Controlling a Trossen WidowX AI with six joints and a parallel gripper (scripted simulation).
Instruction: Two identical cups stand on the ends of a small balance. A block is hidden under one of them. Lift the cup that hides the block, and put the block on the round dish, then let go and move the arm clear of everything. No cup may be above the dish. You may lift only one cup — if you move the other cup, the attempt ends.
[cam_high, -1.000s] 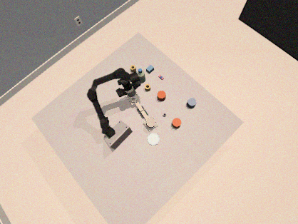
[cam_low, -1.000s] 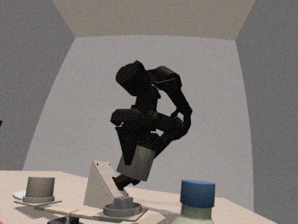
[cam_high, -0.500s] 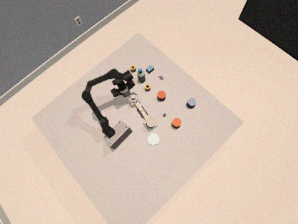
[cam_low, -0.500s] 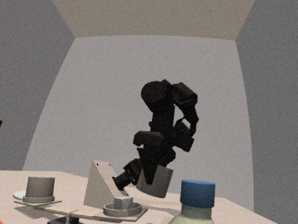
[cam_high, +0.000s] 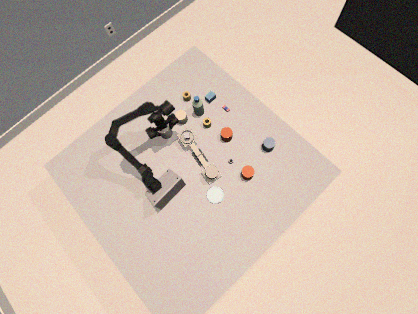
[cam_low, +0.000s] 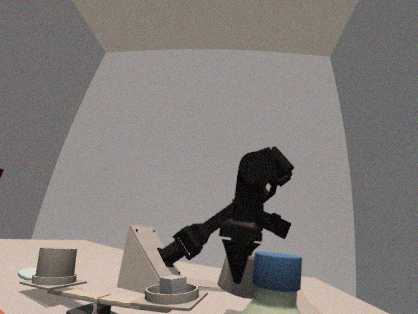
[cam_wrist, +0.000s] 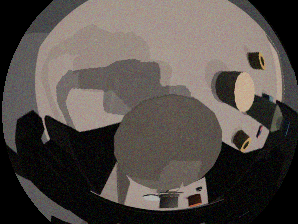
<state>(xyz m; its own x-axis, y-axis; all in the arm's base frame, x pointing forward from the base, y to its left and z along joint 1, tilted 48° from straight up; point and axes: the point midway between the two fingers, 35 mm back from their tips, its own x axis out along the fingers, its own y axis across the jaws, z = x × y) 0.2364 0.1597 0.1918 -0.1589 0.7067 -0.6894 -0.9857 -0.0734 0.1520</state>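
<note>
Just beside the balance (cam_low: 115, 297), the gripper (cam_low: 239, 260) is clamped on the lifted cup (cam_wrist: 166, 141), apparently lowering it to the table, away from the dish (cam_high: 215, 194). That leaves the block (cam_low: 172, 284) bare on the balance's near end; the other cup (cam_low: 56, 266) sits opposite.

Block (cam_low: 172, 284) on near balance (cam_low: 117, 298) end; cup (cam_low: 55, 266) on far end; dish (cam_high: 215, 194) beyond.

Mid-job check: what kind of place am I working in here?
Probably a bare test room: a grey mat on a tan floor, a plain wall with an outlet, and small props around the balance and arm.
</note>
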